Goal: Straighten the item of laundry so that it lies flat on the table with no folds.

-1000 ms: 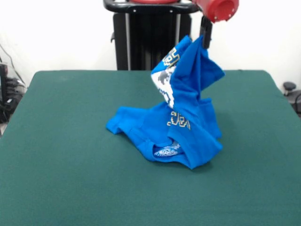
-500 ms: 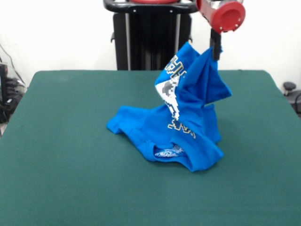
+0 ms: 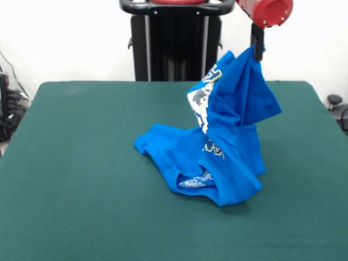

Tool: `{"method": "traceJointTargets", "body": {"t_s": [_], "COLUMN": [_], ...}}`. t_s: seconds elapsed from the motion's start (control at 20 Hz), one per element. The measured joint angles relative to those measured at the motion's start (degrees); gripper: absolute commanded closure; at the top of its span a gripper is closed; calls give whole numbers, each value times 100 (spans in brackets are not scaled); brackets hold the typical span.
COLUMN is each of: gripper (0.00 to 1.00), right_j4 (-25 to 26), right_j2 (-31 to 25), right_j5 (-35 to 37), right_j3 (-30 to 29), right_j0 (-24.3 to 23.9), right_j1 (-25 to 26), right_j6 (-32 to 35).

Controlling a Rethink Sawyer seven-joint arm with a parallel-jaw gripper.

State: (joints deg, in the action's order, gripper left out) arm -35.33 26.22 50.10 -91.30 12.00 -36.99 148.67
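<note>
Black pincer (image 3: 258, 50) under red arm end, pinched tight on top bit of blue T-shirt (image 3: 228, 136). Shirt hangs from it like tent, high over green worktop (image 3: 81, 163).

White print twisted on raised part. Lower half sits bunched on worktop, near middle, a bit to picture's right. Sleeve sticks out to picture's left.

What could go wrong:
- Small bite of cloth. Hard pull, shirt may slip out, drop in heap.
- Let go now, shirt falls back folded.
- Drag sideways, bunched part may roll under, make more folds.

Item of laundry (image 3: 234, 130): bright blue, white pixel-pattern print, pale lettering. Table (image 3: 81, 163): dark green. Arm (image 3: 269, 10): red; gripper (image 3: 257, 53): black.
</note>
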Motion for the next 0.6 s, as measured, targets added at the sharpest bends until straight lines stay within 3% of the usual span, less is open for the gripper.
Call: {"method": "traceJointTargets", "body": {"t_s": [0.4,0.6], "gripper": [100,100], "right_j4": [-120,-169], "right_j2": [-1,-2], "right_j5": [0,1], "right_j3": [1,2], "right_j0": [252,498], "right_j1": [83,125], "right_j6": [246,728]}}
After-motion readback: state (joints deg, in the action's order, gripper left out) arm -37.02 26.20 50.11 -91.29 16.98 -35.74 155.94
